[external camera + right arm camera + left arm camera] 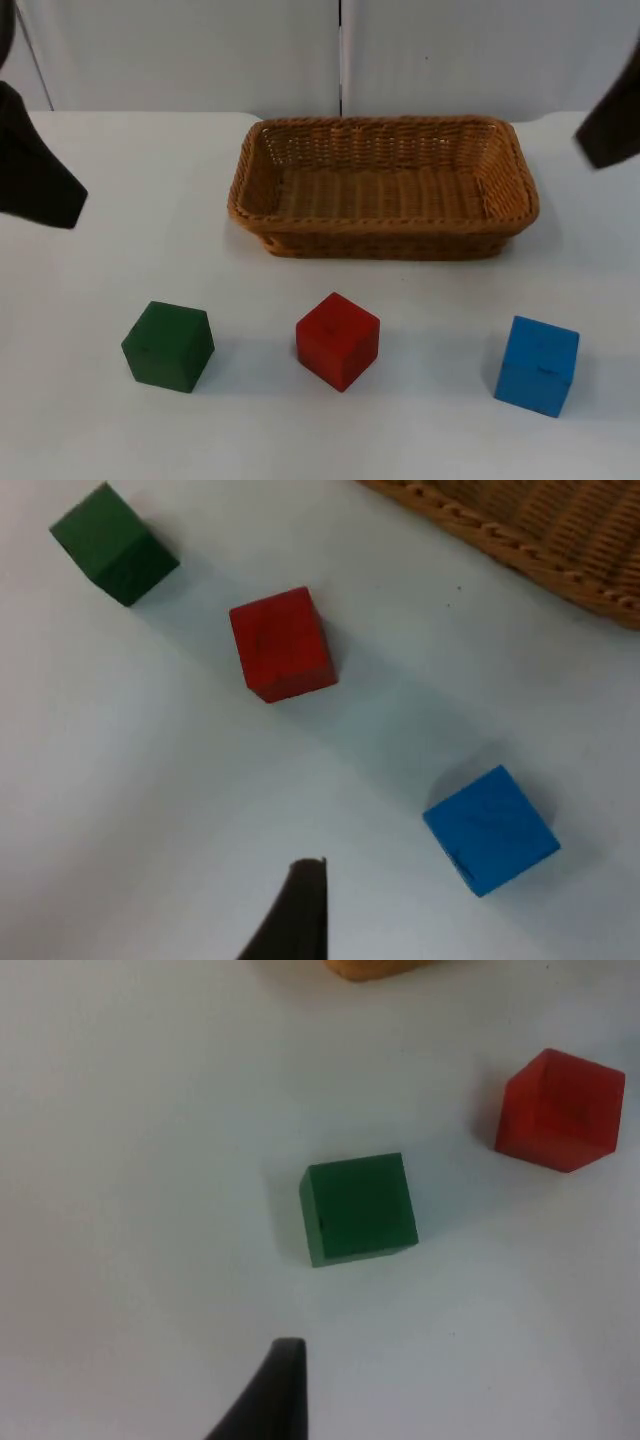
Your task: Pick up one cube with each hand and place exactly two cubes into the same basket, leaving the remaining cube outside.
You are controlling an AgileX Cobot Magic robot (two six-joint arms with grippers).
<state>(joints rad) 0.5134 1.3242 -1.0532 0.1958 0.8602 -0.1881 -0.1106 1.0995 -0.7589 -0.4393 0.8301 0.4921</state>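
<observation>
Three cubes lie in a row on the white table in front of a wicker basket (383,243). The green cube (168,345) is at the left, the red cube (338,340) in the middle and the blue cube (537,365) at the right. Nothing lies in the basket. My left gripper (45,185) hangs high over the table's left side, behind and to the left of the green cube (358,1208). My right gripper (610,125) hangs high at the right, beyond the basket's right end. The right wrist view takes in the blue cube (491,829), the red cube (281,644) and the green cube (114,543).
The basket's woven rim (520,550) runs behind the cubes, with a strip of bare table between them. A grey partition wall (340,55) closes the table at the back. Wide gaps separate the cubes.
</observation>
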